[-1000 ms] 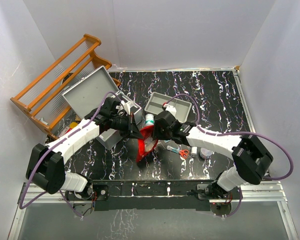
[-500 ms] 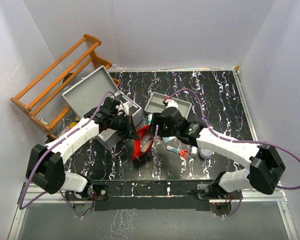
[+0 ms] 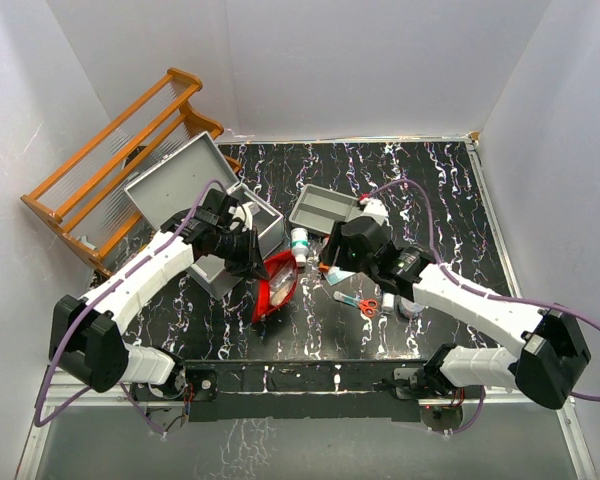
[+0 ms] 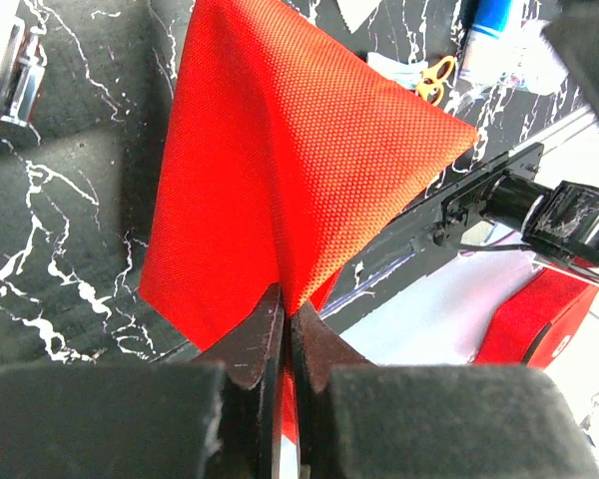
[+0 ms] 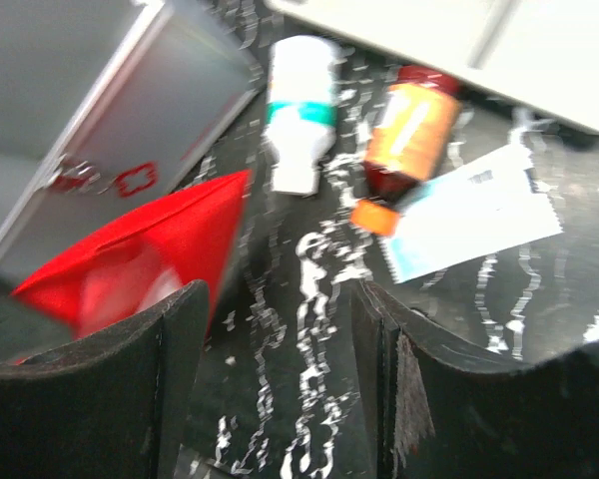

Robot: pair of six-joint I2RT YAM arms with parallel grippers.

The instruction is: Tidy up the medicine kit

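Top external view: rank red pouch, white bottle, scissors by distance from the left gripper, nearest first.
1. red fabric pouch: pinched in the left gripper, hanging at its tip.
2. white bottle: lying on the table just beyond the pouch, to the right.
3. scissors: farther right, toward the near edge.

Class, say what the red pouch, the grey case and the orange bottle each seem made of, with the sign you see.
The red pouch: woven fabric, matte; fine weave grain, folds where pinched. The grey case: probably metal, dull satin; rigid flat panels, crisp edges. The orange bottle: likely glossy plastic; blurred, so unsure.
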